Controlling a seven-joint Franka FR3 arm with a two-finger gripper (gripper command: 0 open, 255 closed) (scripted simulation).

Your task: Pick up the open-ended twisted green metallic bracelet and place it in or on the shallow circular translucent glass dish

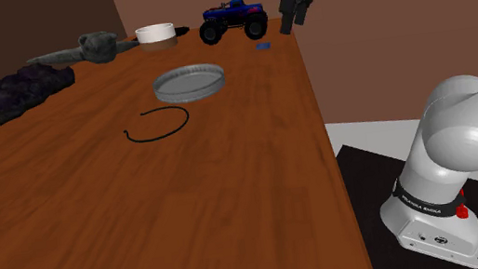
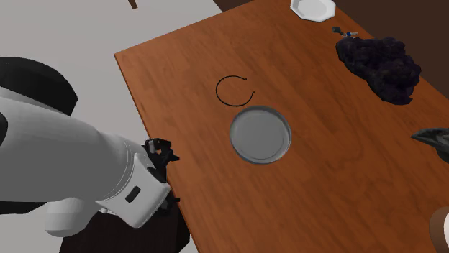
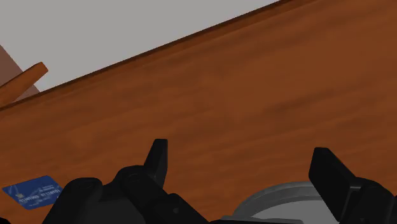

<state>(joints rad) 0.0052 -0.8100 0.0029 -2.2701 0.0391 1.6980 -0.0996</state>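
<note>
The bracelet [image 1: 157, 126] [image 2: 235, 90] is a thin, dark open ring lying flat on the brown wooden table [image 1: 98, 221]. Just beyond it sits the shallow round grey-rimmed dish [image 1: 188, 82] [image 2: 260, 134] with nothing in it. My gripper [image 1: 296, 23] [image 2: 164, 153] hangs high above the table's edge on the shoulder view's right, well away from both. In the wrist view the gripper [image 3: 245, 167] is open, its black fingers [image 3: 158, 159] wide apart with nothing between them. The dish's rim [image 3: 280, 194] shows between them, far below.
A blue toy monster truck [image 1: 232, 19], a white bowl [image 1: 156, 33], a grey lump [image 1: 95, 45] and a dark purple heap [image 1: 21, 90] [image 2: 378, 63] line the table's far side. A small blue card [image 1: 263, 46] [image 3: 32, 191] lies near the truck. A white plate [image 2: 313, 8] sits at a corner.
</note>
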